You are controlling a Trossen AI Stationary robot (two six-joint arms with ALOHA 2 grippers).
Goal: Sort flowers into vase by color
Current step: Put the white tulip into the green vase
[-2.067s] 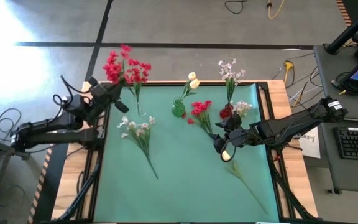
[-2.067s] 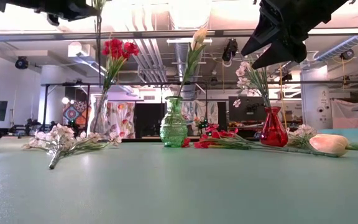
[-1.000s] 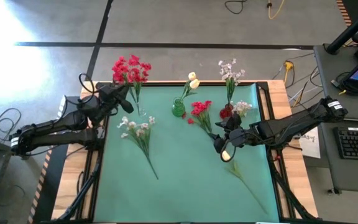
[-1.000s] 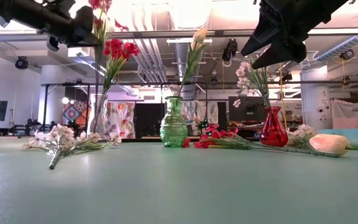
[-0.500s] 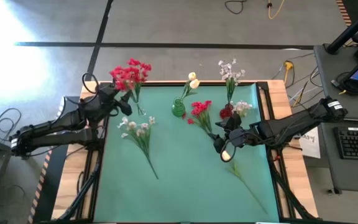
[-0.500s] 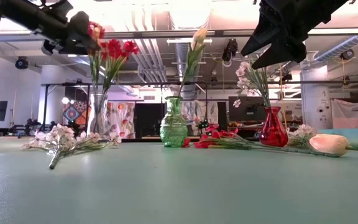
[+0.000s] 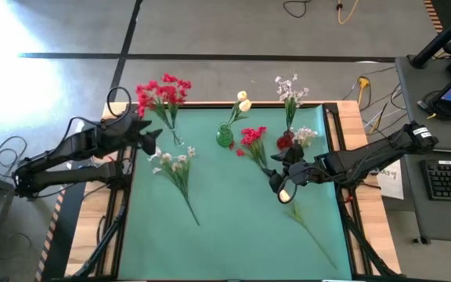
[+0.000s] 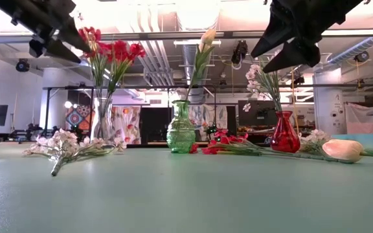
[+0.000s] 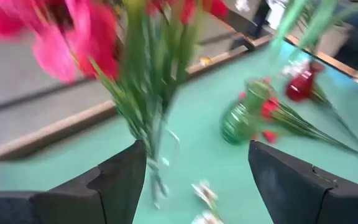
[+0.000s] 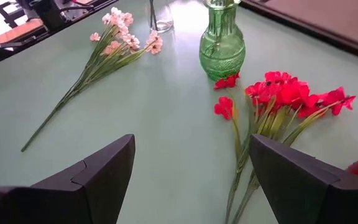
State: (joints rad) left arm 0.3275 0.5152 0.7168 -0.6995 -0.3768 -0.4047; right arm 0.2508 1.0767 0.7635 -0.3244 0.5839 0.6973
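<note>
Two red flowers stand with their stems in a clear vase at the far left. My left gripper hovers open just left of that vase, its fingers apart from the stems. A cream-yellow bud stands in the green vase, and a white-pink spray in the red vase. On the table lie a red flower, a white spray and a cream bud. My right gripper hangs open over that bud.
A small white flower lies beside the red vase. The green mat has free room along its near half. Table frame rails run along the left and right sides. Beyond the right edge stand a keyboard and a desk.
My left gripper has opened and let go of a red flower, which has sunk into the clear vase and now leans left beside the other one. The gripper has come down lower and tipped more level. The right arm has kept still.
</note>
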